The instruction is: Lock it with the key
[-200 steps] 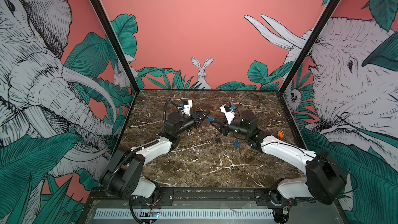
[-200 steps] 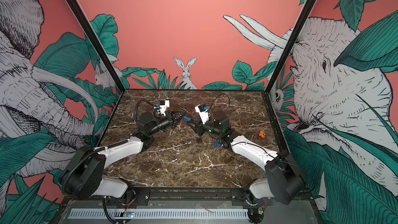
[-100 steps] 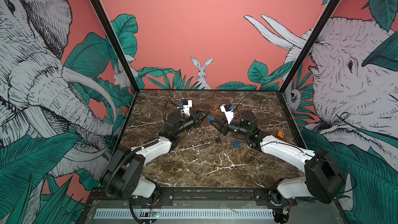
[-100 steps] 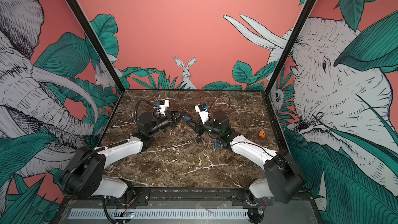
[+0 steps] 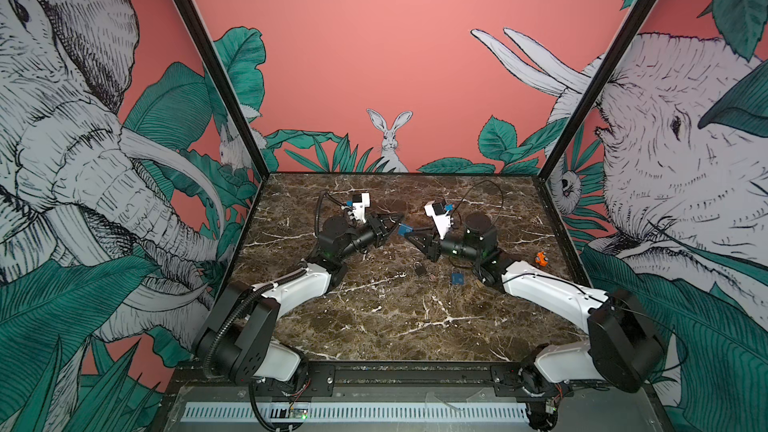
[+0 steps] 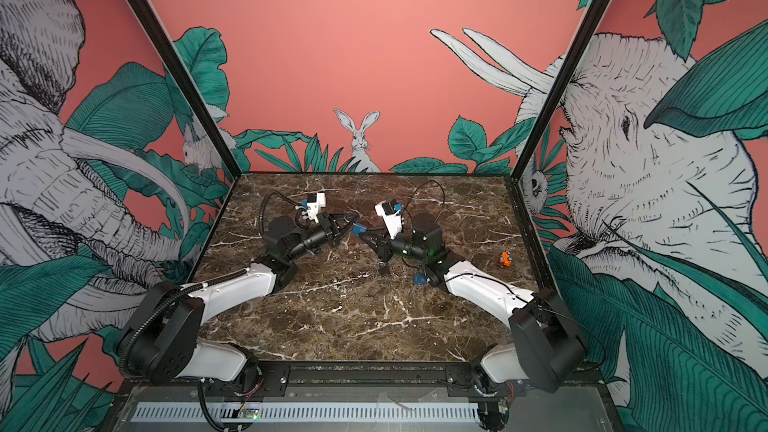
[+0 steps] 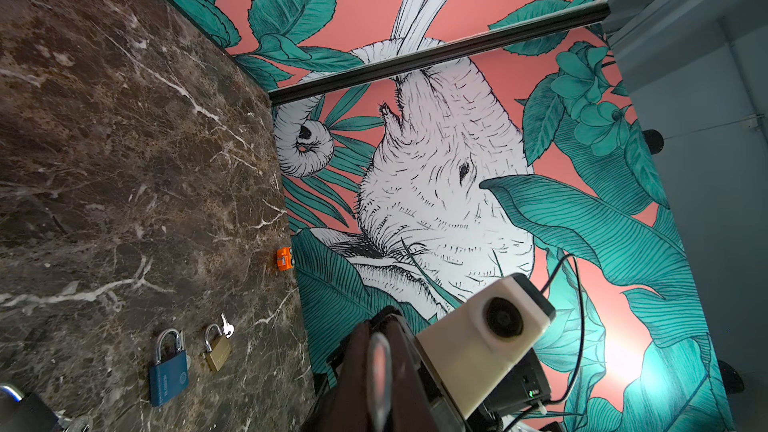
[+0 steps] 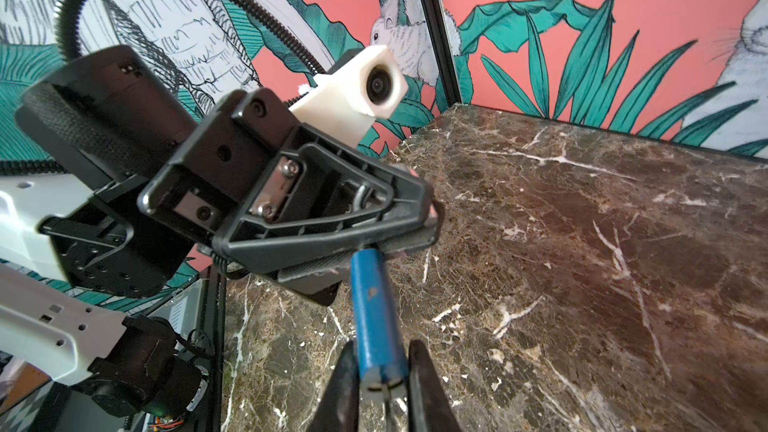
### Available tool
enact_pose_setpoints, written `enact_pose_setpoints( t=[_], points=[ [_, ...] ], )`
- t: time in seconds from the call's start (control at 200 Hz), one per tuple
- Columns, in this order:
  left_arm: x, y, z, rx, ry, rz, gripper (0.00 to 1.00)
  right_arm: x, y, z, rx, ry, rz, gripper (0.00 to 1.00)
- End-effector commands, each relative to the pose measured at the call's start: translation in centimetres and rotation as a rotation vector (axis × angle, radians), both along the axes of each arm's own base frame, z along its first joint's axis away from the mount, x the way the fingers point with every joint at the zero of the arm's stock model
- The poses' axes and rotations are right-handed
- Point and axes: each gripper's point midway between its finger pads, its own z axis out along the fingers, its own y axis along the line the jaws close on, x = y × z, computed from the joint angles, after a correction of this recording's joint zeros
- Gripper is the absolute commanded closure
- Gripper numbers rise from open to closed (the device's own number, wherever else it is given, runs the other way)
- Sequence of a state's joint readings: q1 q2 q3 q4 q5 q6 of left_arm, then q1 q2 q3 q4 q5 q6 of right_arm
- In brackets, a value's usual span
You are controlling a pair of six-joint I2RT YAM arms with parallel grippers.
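Blue and seen edge-on, the held padlock (image 8: 376,318) hangs in the air above the marble table (image 5: 395,326), between the two grippers. The right gripper (image 5: 411,236) is still part open and closing, one finger on either side of the padlock's lower end. The left gripper (image 5: 395,221) is clamped tight at the padlock's upper end, where a metal shackle loop (image 7: 379,361) shows between its fingers. Whether a key sits in this padlock I cannot tell. On the table near the right arm lie a second blue padlock (image 7: 168,372) and a brass padlock (image 7: 218,352), side by side, with a silvery key (image 7: 227,327) just beside the brass one's shackle. A black padlock (image 5: 419,270) lies nearer the middle, and an orange toy car (image 5: 540,258) sits near the right wall.
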State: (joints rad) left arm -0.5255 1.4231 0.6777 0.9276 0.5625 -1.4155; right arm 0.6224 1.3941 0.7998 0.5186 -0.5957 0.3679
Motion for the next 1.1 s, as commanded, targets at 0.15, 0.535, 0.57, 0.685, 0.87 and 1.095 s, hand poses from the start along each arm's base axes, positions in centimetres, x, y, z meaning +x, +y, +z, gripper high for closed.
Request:
enact_pose_setpoints(
  t=[0.15,0.535,0.57,0.685,0.87,1.095],
  points=[
    [-0.8,-0.5,1.3,-0.086,-0.039,-0.046,1.0,0.4,0.8,3.4,0.148,-0.044,0.027,0.79],
    [-0.9,-0.1,1.1,-0.08,-0.037,-0.031,1.0,0.5,0.9,3.3,0.156,-0.028,0.03,1.0],
    [-0.9,-0.2,1.0,-0.071,-0.039,-0.032,1.0,0.5,0.7,3.4,0.156,-0.029,0.024,1.0],
    [-0.9,-0.1,0.6,-0.041,-0.056,-0.021,0.81,0.9,-0.2,3.4,0.146,-0.013,-0.03,1.0],
    [-0.1,1.0,-0.5,0.102,-0.127,0.035,0.18,1.0,-1.9,2.0,0.1,0.109,-0.098,1.0],
    [1.2,2.2,0.3,0.338,-0.285,0.088,0.14,0.0,-3.2,-1.1,-0.024,0.271,-0.142,1.0]
  ],
)
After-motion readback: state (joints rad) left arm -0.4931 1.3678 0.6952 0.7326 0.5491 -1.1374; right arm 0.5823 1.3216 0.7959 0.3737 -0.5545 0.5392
